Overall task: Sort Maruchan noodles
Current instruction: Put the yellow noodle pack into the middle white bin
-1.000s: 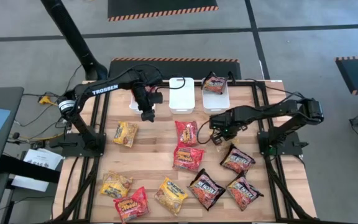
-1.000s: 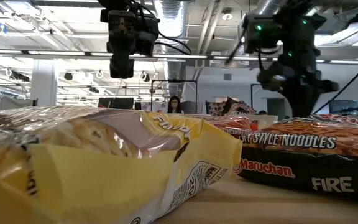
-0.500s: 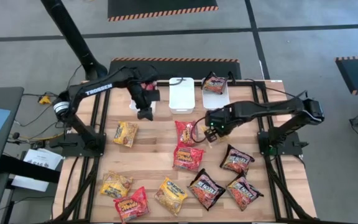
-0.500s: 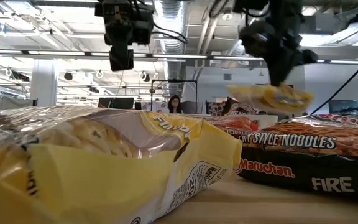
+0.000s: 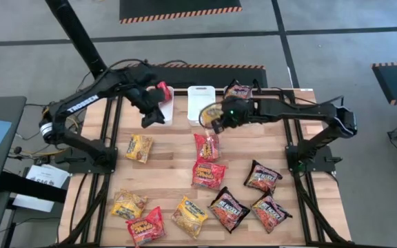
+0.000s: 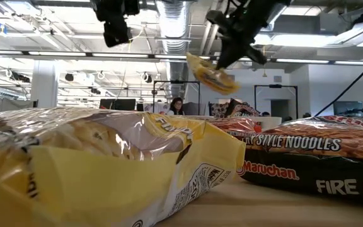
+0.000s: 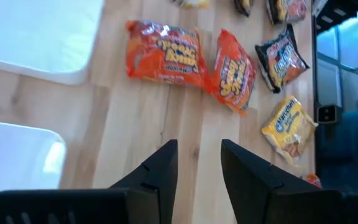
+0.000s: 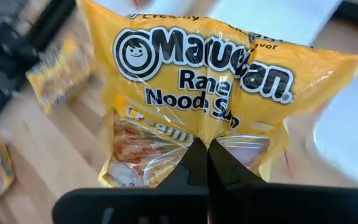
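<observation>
Our right gripper (image 5: 220, 118) pinches a yellow packet (image 5: 211, 114) at the middle tub's (image 5: 200, 98) four o'clock; we should release low. Left gripper (image 5: 150, 118) empty, half-open.

I see open table (image 5: 174, 148) between the left yellow packet (image 5: 139, 147) and the red packets (image 5: 207, 146); the right gripper (image 5: 219, 118) blocks the middle tub (image 5: 200, 96).

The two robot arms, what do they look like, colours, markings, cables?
Both arms are dark, near-black, jointed links. The left arm carries white TROSSEN lettering along its link; the right arm shows a small green light near its wrist. Black cables loop along both. Each gripper has two flat, dark, blunt fingers.
</observation>
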Robot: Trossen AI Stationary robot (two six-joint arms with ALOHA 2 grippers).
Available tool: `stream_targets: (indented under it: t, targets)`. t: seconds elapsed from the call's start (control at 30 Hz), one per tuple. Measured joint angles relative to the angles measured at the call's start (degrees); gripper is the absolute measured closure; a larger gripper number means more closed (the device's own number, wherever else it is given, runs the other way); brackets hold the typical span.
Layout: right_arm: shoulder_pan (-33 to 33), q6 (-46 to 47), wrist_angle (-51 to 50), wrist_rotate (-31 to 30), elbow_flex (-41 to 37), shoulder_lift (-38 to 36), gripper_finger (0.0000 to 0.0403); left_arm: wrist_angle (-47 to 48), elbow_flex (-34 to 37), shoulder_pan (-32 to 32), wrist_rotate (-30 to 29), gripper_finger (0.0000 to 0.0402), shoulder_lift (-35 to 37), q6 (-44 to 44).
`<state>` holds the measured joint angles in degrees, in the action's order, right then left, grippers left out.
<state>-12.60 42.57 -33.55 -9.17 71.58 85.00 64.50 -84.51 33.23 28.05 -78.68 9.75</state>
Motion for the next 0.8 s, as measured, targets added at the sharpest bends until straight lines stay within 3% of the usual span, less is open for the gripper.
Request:
stream_targets:
  t: [0.37, 0.6, 0.8]
  targets:
    - [-6.29, -8.58, 17.73, -0.03, 0.05, 6.43, 0.0400, -3.77, -0.02, 0.02, -8.88, 0.0294, 6.10, -3.14]
    - [-9.46, -13.29, 22.55, -0.65, 2.87, 13.07, 0.0400, -4.17, -0.02, 0.02, -10.33, 0.0294, 6.47, -3.57]
    - [-11.63, -18.95, 19.71, -5.99, 9.35, 19.52, 0.0400, -5.83, -0.02, 0.02, -11.65, 0.0294, 6.45, -3.99]
